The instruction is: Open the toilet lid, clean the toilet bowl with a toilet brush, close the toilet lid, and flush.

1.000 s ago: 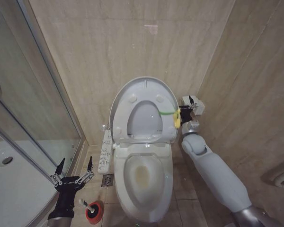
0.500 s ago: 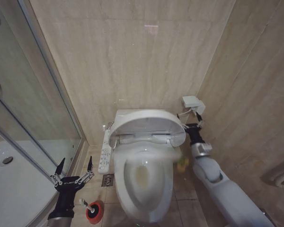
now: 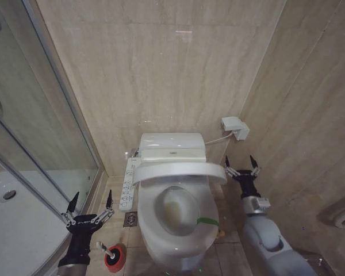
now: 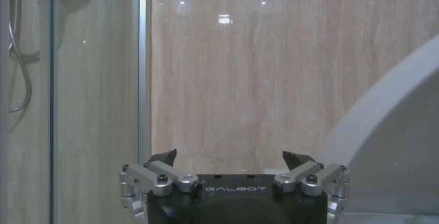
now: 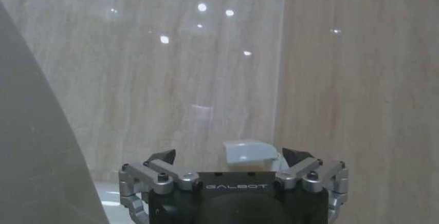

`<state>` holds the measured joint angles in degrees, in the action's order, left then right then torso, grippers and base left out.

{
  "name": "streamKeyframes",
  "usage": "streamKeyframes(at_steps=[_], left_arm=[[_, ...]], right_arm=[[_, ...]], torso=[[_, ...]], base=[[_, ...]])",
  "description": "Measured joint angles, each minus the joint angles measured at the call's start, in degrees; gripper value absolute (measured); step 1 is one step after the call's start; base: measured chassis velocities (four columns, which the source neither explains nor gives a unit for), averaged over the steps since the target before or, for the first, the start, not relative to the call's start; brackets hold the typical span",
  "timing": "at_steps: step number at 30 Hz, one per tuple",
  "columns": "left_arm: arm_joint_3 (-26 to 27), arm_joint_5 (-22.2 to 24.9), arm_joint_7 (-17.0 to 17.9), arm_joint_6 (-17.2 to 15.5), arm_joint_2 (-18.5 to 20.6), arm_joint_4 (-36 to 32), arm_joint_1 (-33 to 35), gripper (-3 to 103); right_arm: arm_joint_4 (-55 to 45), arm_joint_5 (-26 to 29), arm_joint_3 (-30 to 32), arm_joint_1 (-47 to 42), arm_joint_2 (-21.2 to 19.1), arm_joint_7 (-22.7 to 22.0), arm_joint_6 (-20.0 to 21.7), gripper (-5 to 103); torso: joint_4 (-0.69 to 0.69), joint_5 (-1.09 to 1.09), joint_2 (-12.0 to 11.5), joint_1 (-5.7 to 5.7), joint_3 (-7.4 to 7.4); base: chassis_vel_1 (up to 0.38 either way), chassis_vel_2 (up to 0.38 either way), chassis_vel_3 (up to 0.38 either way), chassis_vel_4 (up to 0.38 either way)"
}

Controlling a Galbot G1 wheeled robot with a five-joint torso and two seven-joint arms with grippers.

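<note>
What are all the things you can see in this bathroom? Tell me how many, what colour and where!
toilet lid: one, white, partway down over the bowl
toilet bowl: one, white with a yellowish stain, centre of the floor
toilet tank: one, white, against the back wall
control panel: one, white, on the toilet's left side
toilet brush: one, white handle, standing in its holder
brush holder: one, red, on the floor left of the toilet
floor drain: one, dark, beside the toilet base
wall box: one, white, on the right wall
shower door: one, glass, far left
left gripper: one, black and silver, fingers open, above the brush
right gripper: one, black and silver, fingers open, right of the lid
</note>
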<state>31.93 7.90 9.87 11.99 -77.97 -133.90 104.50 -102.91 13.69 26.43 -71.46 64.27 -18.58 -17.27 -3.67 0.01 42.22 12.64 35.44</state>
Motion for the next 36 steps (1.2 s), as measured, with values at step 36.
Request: streamKeyframes(at_steps=[36], left_arm=[[0.00, 0.00, 0.00, 0.00, 0.00, 0.00, 0.00, 100]], right_arm=[[-17.99, -8.75, 5.28, -18.10, 12.35, -0.61, 4.94, 100]], torso=[[0.01, -0.01, 0.00, 0.00, 0.00]], base=[[0.000, 0.000, 0.000, 0.000]])
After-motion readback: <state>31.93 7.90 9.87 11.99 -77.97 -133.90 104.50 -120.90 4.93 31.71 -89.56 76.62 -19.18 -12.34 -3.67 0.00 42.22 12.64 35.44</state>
